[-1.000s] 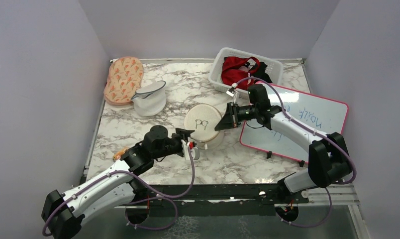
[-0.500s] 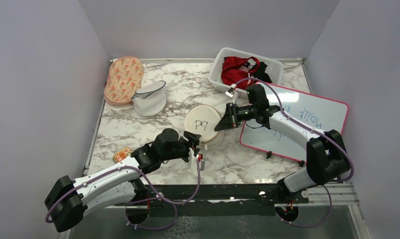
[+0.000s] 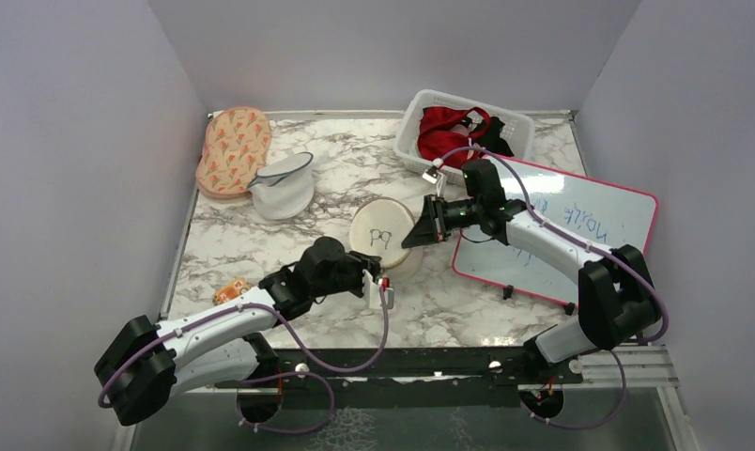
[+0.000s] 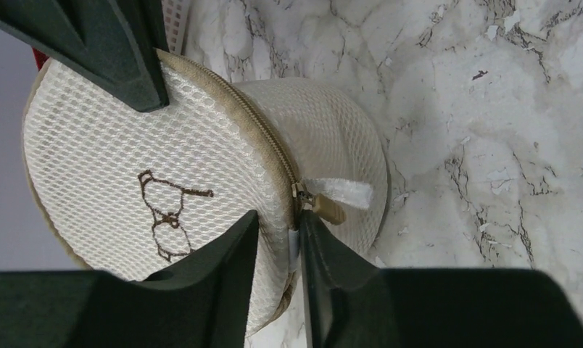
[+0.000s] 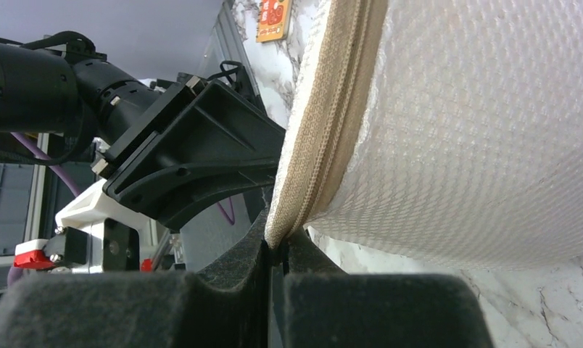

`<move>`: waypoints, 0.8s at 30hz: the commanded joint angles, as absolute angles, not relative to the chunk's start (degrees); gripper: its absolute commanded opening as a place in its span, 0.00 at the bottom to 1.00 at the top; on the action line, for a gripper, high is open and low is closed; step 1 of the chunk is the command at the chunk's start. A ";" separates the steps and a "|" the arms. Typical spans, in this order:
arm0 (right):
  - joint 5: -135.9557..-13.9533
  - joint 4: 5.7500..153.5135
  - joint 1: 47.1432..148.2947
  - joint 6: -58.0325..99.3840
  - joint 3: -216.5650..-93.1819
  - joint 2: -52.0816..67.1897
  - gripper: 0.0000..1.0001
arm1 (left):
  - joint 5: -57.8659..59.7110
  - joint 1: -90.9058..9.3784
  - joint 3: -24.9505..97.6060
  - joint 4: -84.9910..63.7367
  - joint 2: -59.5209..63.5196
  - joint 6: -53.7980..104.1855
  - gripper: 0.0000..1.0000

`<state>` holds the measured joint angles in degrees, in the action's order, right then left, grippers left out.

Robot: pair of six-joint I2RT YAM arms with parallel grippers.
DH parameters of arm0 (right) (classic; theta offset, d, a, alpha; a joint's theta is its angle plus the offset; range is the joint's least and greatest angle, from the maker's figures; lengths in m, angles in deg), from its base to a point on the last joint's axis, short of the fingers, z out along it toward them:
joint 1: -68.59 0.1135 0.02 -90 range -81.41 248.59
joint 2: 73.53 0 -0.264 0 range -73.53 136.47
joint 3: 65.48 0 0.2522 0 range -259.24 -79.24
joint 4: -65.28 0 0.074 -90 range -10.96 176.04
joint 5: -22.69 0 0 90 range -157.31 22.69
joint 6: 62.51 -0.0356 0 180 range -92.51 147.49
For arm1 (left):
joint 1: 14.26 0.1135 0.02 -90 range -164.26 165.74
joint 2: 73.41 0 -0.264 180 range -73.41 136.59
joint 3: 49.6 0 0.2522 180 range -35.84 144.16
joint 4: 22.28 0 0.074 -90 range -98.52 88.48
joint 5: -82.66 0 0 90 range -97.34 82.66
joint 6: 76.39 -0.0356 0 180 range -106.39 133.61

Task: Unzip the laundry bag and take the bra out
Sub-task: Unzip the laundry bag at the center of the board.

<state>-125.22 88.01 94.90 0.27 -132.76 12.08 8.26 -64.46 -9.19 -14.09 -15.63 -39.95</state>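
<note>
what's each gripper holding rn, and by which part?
Only the right gripper holds the cream round mesh laundry bag. The right gripper pinches its tan zip seam at the rim; the left gripper is still closing on that seam beside the zipper pull.

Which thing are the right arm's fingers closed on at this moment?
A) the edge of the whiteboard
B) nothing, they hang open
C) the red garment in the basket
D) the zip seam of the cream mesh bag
D: in the right wrist view the right fingers are pressed together on the tan zip seam at the rim of the laundry bag.
</note>
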 commanded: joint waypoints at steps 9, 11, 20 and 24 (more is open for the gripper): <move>-114.77 95.71 95.56 6.29 -137.90 12.04 0.34 | 8.74 -63.84 -8.94 -14.87 -24.86 -30.22 0.00; -106.99 98.23 95.57 7.71 -138.68 10.57 0.54 | 7.25 -63.85 -7.49 -15.19 -25.44 -25.14 0.00; -84.65 104.75 98.96 12.33 -142.09 4.90 0.75 | -4.17 -63.38 6.46 -4.94 -16.70 1.97 0.00; -80.65 98.63 99.84 13.38 -138.14 -3.06 0.75 | -2.78 -61.67 10.97 -1.30 -11.45 10.41 0.00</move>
<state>-89.88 101.80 98.74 10.19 -140.41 4.51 -0.20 -63.39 6.16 -5.26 -15.21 -3.47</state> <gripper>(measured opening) 0.746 0.025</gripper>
